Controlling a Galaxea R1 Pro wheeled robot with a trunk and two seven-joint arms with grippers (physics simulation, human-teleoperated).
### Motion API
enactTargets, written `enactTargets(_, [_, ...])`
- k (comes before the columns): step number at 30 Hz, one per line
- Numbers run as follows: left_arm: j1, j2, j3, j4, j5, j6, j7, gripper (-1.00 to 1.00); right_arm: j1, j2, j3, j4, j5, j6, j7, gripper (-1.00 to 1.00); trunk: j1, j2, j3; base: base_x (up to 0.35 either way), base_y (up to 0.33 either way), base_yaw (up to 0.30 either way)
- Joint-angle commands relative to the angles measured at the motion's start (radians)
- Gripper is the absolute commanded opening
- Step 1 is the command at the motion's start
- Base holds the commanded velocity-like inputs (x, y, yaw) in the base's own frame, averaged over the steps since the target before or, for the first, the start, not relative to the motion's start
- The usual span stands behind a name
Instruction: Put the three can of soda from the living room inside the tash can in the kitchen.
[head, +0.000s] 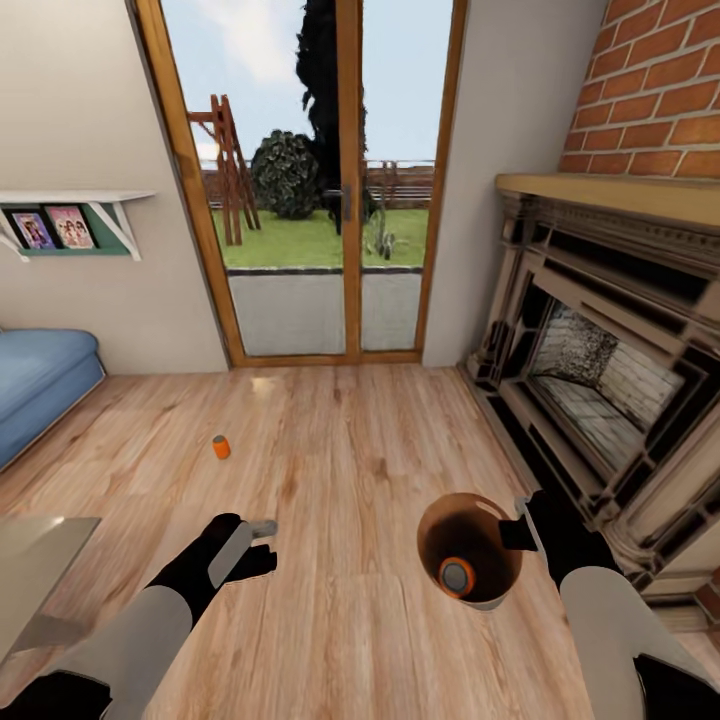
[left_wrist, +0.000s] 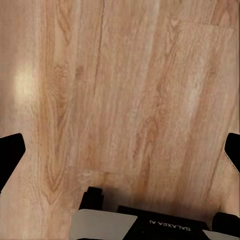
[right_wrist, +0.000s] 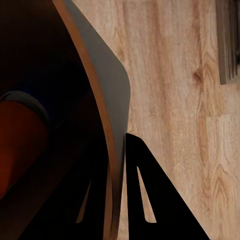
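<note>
One can of soda (head: 221, 447), bright orange, stands on the wood floor of the living room, ahead of my left gripper (head: 265, 545). That gripper is open and holds nothing; in the left wrist view its fingertips (left_wrist: 10, 152) are spread wide over bare floor. The copper-brown tash can (head: 470, 548) hangs at my right, and my right gripper (head: 520, 530) is shut on its rim. Another orange can of soda (head: 457, 576) lies inside it. In the right wrist view the bin's wall (right_wrist: 107, 95) passes between the fingers (right_wrist: 142, 200), and the can (right_wrist: 17, 145) shows inside as a dark reddish shape.
Wood-framed glass doors (head: 330, 200) stand straight ahead. A red-brick fireplace (head: 600, 350) fills the right side, close to the bin. A blue sofa (head: 40, 380) is at the left, and a glass coffee table corner (head: 35, 560) at the lower left. Open floor lies between.
</note>
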Motion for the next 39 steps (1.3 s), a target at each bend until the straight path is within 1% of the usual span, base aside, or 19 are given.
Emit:
enactTargets(1, [0.0, 0.0, 0.0, 0.0, 0.0, -0.001, 0.0, 1.0, -0.001, 0.0, -0.001, 0.0, -0.012, 0.001, 0.004, -1.0, 0.0, 0.0, 0.0, 0.347, 0.0, 0.002])
enactTargets(23, [0.0, 0.0, 0.0, 0.0, 0.0, -0.002, 0.0, 1.0, -0.001, 0.001, 0.0, 0.0, -0.012, 0.001, 0.004, -1.0, 0.0, 0.0, 0.0, 0.347, 0.0, 0.006])
enactTargets(28, [0.0, 0.0, 0.0, 0.0, -0.001, -0.002, 0.0, 1.0, -0.001, 0.001, 0.001, 0.0, -0.012, 0.001, 0.004, -1.0, 0.0, 0.0, 0.0, 0.347, 0.0, 0.194])
enactTargets(39, [0.0, 0.0, 0.0, 0.0, 0.0, -0.003, 0.0, 1.0, -0.001, 0.006, 0.003, 0.0, -0.012, 0.001, 0.004, -1.0, 0.0, 0.0, -0.001, 0.347, 0.0, 0.268])
